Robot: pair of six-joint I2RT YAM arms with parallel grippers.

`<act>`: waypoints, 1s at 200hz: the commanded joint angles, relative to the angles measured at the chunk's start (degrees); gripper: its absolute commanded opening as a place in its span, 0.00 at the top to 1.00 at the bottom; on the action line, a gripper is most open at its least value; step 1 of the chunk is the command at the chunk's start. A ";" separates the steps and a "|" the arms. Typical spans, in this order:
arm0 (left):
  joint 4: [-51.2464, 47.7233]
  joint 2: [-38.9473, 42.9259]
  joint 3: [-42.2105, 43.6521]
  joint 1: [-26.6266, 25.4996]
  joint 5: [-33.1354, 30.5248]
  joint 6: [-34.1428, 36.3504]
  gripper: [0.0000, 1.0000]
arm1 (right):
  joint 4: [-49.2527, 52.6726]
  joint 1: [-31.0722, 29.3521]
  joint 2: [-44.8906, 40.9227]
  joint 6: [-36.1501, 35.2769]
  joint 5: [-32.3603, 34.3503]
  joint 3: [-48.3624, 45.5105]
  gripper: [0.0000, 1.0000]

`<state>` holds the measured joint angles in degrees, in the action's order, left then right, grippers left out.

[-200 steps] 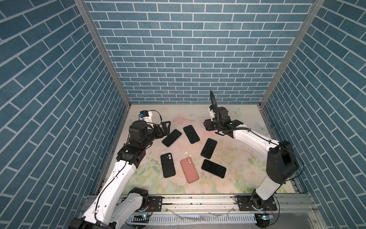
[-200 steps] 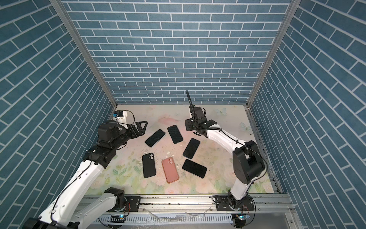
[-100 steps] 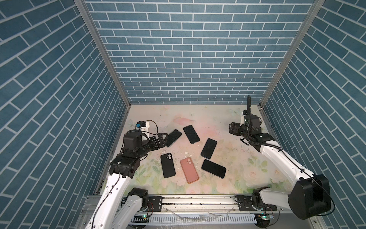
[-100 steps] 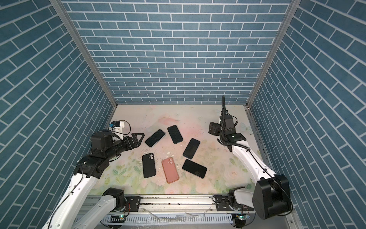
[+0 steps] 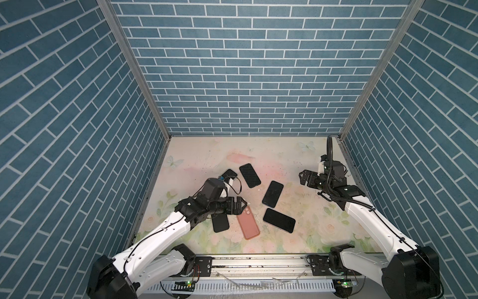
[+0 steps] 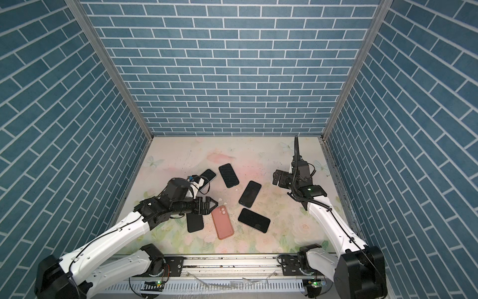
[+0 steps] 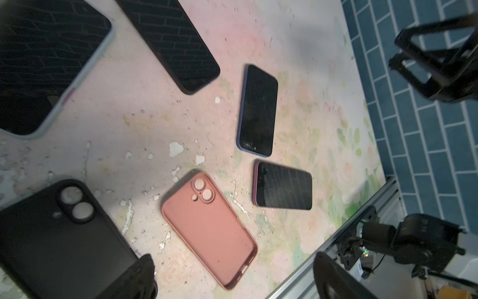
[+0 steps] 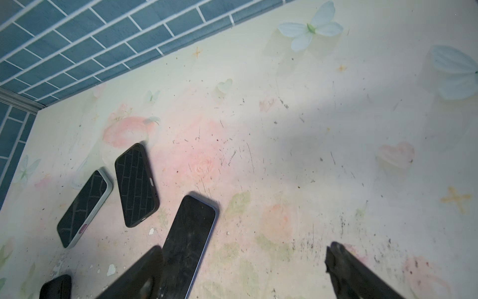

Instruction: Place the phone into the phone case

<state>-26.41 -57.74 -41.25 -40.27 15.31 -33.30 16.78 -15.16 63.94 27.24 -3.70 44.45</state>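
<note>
Just before my left gripper an empty case lies on the table, and a second case lies partly under that arm. Between the left gripper and my right gripper lie two phones: the near phone and, behind it, the far phone.

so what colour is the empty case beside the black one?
Salmon pink case; left wrist view shows it best.

pink case: matt, soft-looking rubbery finish. black case matt too. phone screens glossy glass, mirroring the brick. surface printed, scuffed, flaking. front rail bare metal. arm shells glossy white plastic.
</note>
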 commanded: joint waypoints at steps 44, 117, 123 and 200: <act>1.34 -6.74 -3.83 -3.80 -1.42 -11.98 0.04 | 7.94 3.12 4.21 5.11 -10.96 2.05 0.12; 0.88 -13.92 -8.35 -4.29 7.53 -7.77 0.08 | 20.56 -0.55 -2.80 7.96 -12.35 -0.50 0.05; 1.21 -14.90 -9.05 -4.29 8.34 -7.78 0.08 | 21.27 -1.06 -3.37 8.29 -12.67 -0.58 0.05; 8.87 -27.77 -12.37 -5.06 17.15 -5.72 0.14 | 17.15 -13.20 -5.59 25.04 -7.83 -10.36 0.08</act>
<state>-20.88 -82.67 -53.80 -44.88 29.47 -39.53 35.83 -25.15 58.37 43.66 -13.43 36.84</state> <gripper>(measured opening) 0.862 0.925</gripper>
